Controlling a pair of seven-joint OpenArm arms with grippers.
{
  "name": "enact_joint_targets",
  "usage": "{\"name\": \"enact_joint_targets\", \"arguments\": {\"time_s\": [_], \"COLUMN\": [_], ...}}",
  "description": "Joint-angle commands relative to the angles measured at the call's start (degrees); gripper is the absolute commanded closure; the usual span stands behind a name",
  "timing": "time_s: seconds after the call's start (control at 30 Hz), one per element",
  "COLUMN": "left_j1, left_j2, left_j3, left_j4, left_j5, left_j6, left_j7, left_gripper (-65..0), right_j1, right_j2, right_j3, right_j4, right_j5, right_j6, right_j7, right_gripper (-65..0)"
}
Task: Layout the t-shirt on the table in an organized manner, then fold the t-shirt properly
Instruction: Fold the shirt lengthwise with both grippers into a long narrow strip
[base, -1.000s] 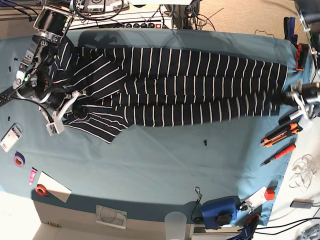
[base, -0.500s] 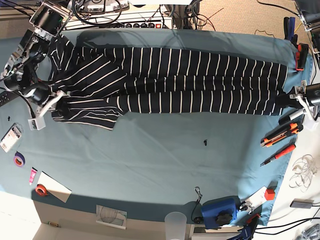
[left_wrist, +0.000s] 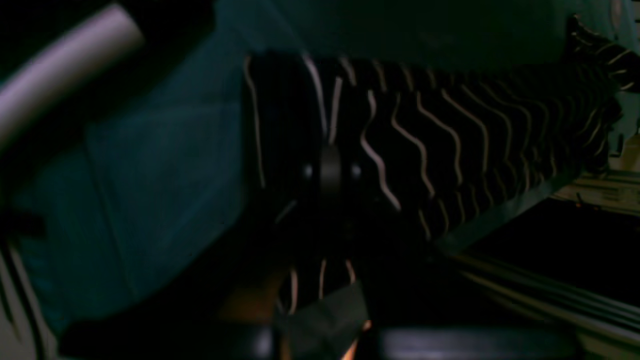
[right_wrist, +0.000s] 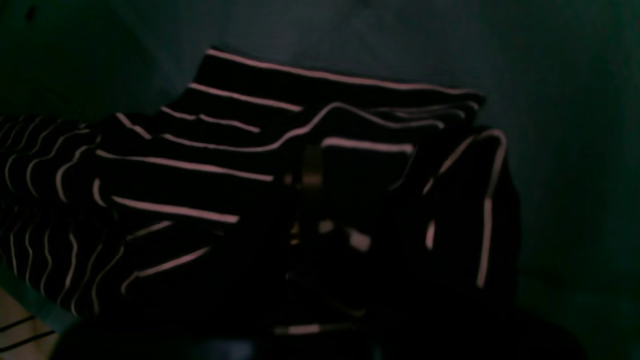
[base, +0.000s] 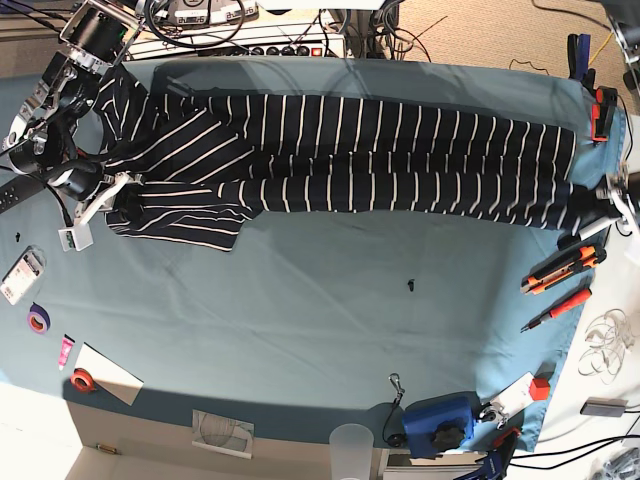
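The t-shirt (base: 340, 160), dark navy with thin white stripes, lies folded lengthwise into a long band across the far half of the teal table (base: 320, 310). My right gripper (base: 112, 205) is at the base view's left, shut on the shirt's sleeve end (right_wrist: 320, 165). My left gripper (base: 590, 205) is at the base view's right edge, shut on the hem end (left_wrist: 330, 170). Both wrist views are very dark and show striped fabric bunched at the jaws.
Orange-handled tools (base: 560, 270) and a red screwdriver (base: 560, 305) lie at the right edge. A blue box (base: 435, 420) and a plastic cup (base: 350, 445) stand at the front. Tape rolls (base: 38, 320) and a paper (base: 105, 372) lie front left. A small black pin (base: 410, 285) sits mid-table.
Both grippers pulled the shirt's ends outward, so the band is narrower and straighter. The right gripper moved left and up; the left gripper shifted slightly.
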Motion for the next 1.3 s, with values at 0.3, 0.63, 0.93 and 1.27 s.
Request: {"name": "enact_joint_targets", "arguments": {"time_s": [0.3, 0.63, 0.93, 1.27], "left_j1": [1.88, 2.16, 2.16, 2.19], "left_j2": [-1.68, 0.90, 0.87, 5.88], "left_j3": [-0.59, -0.59, -0.52, -0.52], "left_j4": [0.90, 0.92, 0.94, 0.92], "left_j5": [-2.51, 1.62, 6.84, 9.75], "left_j6": [-1.57, -2.36, -0.72, -0.72], "left_j7": [-0.14, -0.14, -3.13, -2.56], "left_gripper": [0.0, -25.8, -25.8, -25.8], "right_j1": [-1.55, -1.84, -1.88, -1.88], "right_j2": [1.27, 1.29, 1.53, 1.77], "right_j3": [4.11, -2.45, -3.69, -3.69], "right_j4": [1.01, 1.01, 1.01, 1.01], "right_j5": [0.28, 0.02, 0.04, 0.04], "right_j6": [-0.07, 3.56, 0.94, 0.83], "right_j7": [0.87, -0.65, -0.65, -0.65], "right_gripper": [0.0, -19.2, -19.2, -19.1]}}
